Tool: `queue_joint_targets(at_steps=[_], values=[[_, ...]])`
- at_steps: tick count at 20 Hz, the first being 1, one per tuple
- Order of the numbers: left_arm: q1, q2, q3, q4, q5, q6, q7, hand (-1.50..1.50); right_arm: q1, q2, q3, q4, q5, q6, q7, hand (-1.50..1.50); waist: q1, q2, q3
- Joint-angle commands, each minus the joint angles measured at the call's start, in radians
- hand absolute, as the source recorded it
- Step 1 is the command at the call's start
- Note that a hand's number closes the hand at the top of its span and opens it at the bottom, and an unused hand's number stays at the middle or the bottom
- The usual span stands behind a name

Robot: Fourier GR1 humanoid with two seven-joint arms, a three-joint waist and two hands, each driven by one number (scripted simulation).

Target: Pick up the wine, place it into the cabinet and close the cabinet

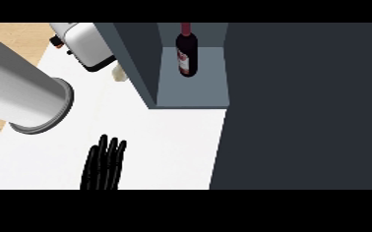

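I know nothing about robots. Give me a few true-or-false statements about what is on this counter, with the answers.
1. The wine bottle stands inside the cabinet. True.
2. The left hand holds the bottle. False: its fingers are straight and it is well apart from the bottle, at the view's lower left.
3. The cabinet is closed. False: it is open, and the bottle shows inside.
4. A toaster sits to the left of the cabinet. True.

White counter (167, 142), tan wood (22, 35) beyond
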Motion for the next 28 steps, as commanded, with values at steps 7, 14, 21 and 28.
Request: queue_joint_targets(at_steps=[7,14,21,28], values=[[0.108,0.141,0.212,-0.106,0.120,-0.137,-0.032,-1.50,0.133,0.068,0.181,-0.142,-0.153,-0.038,0.145,1.50,0.000,0.000,-0.001],[0.249,0.246,0.377,-0.132,0.227,-0.292,-0.082,-1.50,0.082,0.056,0.397,-0.155,-0.041,0.020,0.150,1.50,0.012,-0.003,-0.002],[0.308,0.294,0.511,-0.119,0.303,-0.378,-0.065,-1.50,0.080,0.112,0.658,-0.178,0.142,-0.112,0.163,1.50,-0.001,-0.008,-0.002],[0.346,0.325,0.617,-0.096,0.359,-0.474,-0.056,-1.50,-0.020,0.111,0.887,-0.087,0.305,-0.330,0.149,1.50,0.002,-0.011,-0.004]])
